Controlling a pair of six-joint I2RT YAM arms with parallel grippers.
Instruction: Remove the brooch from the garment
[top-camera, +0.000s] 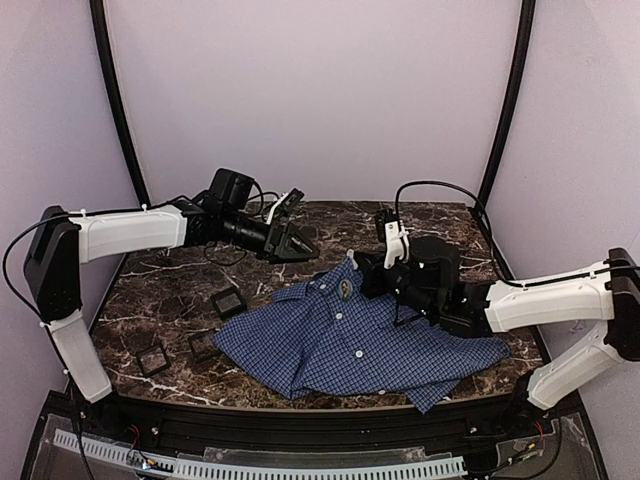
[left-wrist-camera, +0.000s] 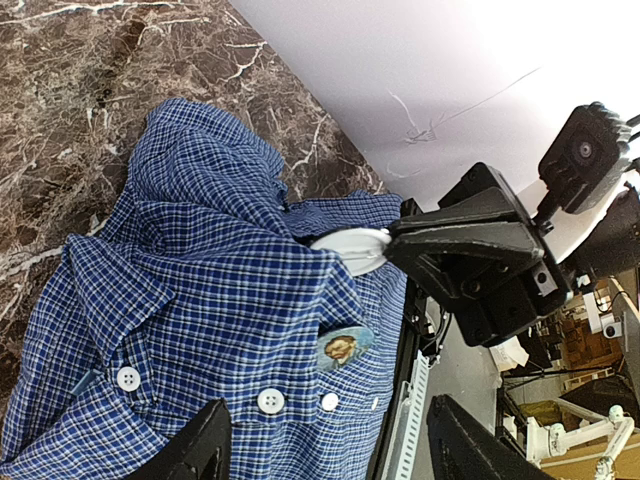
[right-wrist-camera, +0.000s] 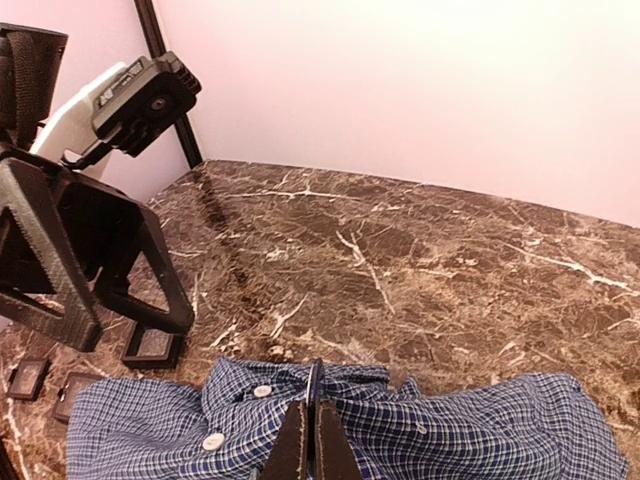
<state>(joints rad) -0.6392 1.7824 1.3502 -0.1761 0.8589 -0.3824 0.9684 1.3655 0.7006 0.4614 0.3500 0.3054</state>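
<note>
right gripper (right-wrist-camera: 312, 408), arm stretched low, pinches garment (right-wrist-camera: 480, 432) collar.

Matt woven shirt (top-camera: 350, 345) — glossy marble table (top-camera: 165, 300)

A blue-and-white checked shirt (right-wrist-camera: 480, 440) is seen lying on a brown marble table (right-wrist-camera: 420, 260), with two white buttons (right-wrist-camera: 262, 391) shown beside its collar. A fold of that collar is pinched between the closed fingers of the right gripper (right-wrist-camera: 312, 445). Up and to the left of the shirt, the left gripper (right-wrist-camera: 130, 328) is held with its fingers apart. Small dark square boxes (right-wrist-camera: 150, 345) are set just left of the shirt. A pale wall (right-wrist-camera: 420, 90) is seen beyond it.
</note>
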